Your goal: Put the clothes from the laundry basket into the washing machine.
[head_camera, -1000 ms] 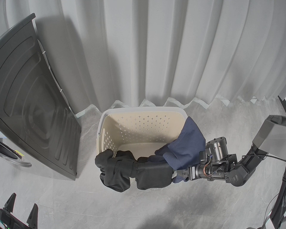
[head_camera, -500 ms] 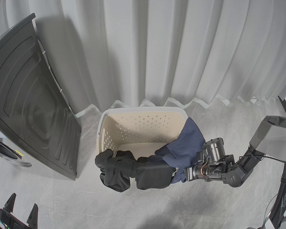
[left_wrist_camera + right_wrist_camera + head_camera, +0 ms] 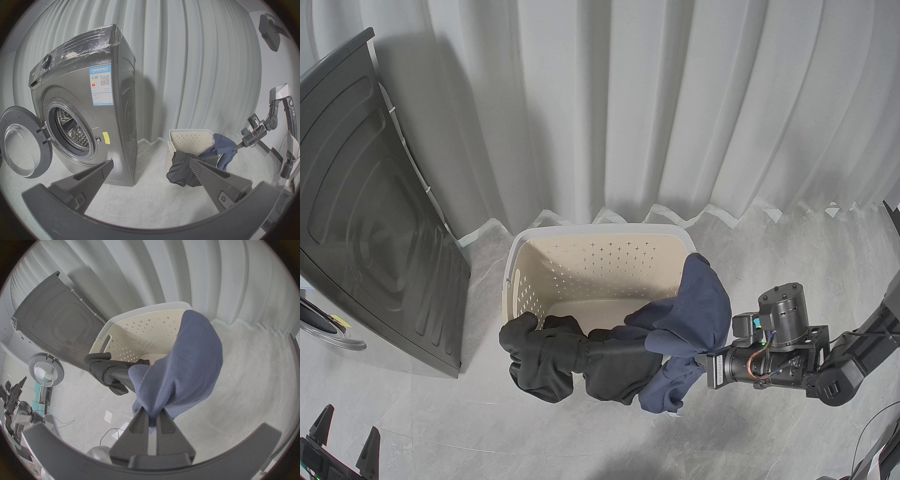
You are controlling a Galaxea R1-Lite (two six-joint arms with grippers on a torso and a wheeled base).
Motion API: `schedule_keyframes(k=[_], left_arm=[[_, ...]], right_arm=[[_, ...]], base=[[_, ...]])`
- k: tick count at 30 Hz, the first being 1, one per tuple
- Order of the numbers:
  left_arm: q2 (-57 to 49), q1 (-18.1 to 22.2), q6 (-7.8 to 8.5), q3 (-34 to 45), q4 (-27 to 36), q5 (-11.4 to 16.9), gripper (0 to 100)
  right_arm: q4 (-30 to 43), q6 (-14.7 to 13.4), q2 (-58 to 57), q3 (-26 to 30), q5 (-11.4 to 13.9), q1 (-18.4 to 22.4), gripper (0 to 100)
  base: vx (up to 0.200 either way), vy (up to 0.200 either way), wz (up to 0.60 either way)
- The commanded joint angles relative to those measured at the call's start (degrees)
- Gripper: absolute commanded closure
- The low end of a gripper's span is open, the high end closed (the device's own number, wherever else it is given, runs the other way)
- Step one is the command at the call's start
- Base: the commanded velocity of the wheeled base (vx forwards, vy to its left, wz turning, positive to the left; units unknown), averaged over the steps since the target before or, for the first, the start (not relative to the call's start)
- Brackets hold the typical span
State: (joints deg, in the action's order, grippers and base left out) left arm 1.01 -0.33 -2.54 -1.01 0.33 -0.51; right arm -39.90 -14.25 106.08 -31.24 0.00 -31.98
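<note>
The right gripper (image 3: 152, 417) pinches the blue cloth (image 3: 694, 306) tight to lift it off the laundry basket (image 3: 600, 230) rim. Black clothes (image 3: 575, 362) hang over the near rim. The washing machine (image 3: 125, 125) stands open, ready. The left gripper (image 3: 150, 162) has its fingers apart.

The blue garment (image 3: 700, 306) is plain navy, and the black garment (image 3: 562, 359) is plain too. The basket (image 3: 600, 262) is cream inside, dotted with star-shaped holes, with a pale grey rim. The washing machine (image 3: 122, 103) is dark grey, the curtain (image 3: 625, 106) white and the floor (image 3: 487, 431) mottled grey. My right gripper (image 3: 152, 415) is dark grey.
</note>
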Motion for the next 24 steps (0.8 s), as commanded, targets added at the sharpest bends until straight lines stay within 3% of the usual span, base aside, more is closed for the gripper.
schedule_keyframes(k=[1, 5, 6, 15, 24], left_arm=[[-0.75, -0.02, -0.01, 0.84, -0.07, -0.02, 0], [-0.75, -0.02, -0.01, 0.84, 0.02, -0.02, 0], [-0.75, -0.02, -0.01, 0.84, -0.07, -0.02, 0], [-0.75, -0.02, -0.01, 0.84, 0.02, -0.02, 0], [-0.75, -0.02, -0.01, 0.84, 0.02, -0.02, 0]], right_arm=[[-0.44, -0.16, -4.92, 3.21, 0.00, -0.72, 100], [-0.35, -0.08, -4.39, 3.73, 0.00, -0.54, 100], [-0.53, -0.16, -3.78, 3.65, 0.00, -0.46, 0], [-0.62, -0.25, 1.85, 3.21, -0.88, 1.39, 0], [-3.61, 0.28, 10.20, -2.24, -1.85, 4.99, 0]], base=[[0.000, 0.000, 0.00], [0.000, 0.000, 0.00], [0.000, 0.000, 0.00], [0.000, 0.000, 0.00], [0.000, 0.000, 0.00]])
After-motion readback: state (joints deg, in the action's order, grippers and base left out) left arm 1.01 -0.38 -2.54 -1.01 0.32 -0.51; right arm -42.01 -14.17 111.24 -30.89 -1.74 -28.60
